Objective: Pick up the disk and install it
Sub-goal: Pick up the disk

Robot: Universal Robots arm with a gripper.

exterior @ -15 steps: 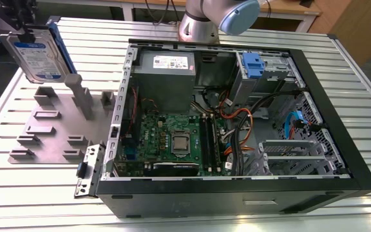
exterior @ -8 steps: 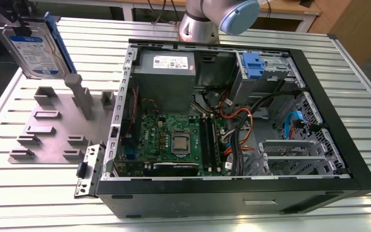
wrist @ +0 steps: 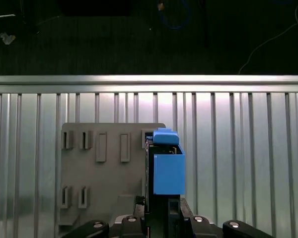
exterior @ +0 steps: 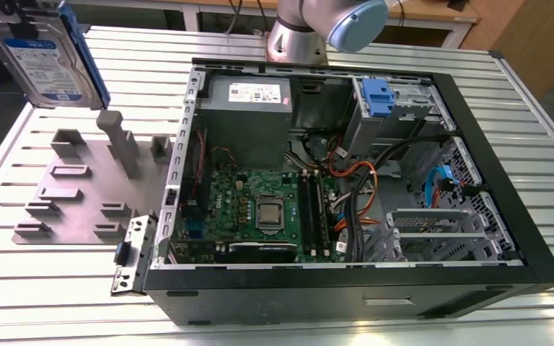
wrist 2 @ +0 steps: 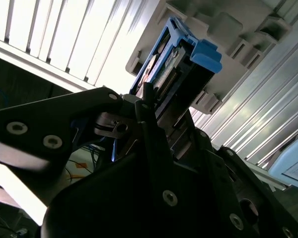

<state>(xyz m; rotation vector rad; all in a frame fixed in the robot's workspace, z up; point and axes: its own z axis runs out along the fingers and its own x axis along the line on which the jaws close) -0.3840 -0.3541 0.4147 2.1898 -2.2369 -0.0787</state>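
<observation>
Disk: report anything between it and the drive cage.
Nothing visible blocks it. The disk, raised at the exterior view's left, has open air across to the drive cage; the power-supply box sits lower between them.

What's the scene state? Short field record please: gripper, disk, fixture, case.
gripper: shut on the disk, as seen in both wrist views
disk: held upright in the air, label facing the exterior camera, blue rails along its edges
disk location: over the grey fixture plate, at the exterior view's left, outside the case
computer case: lying on the slatted table, side open, motherboard exposed
install status: not yet done
</observation>
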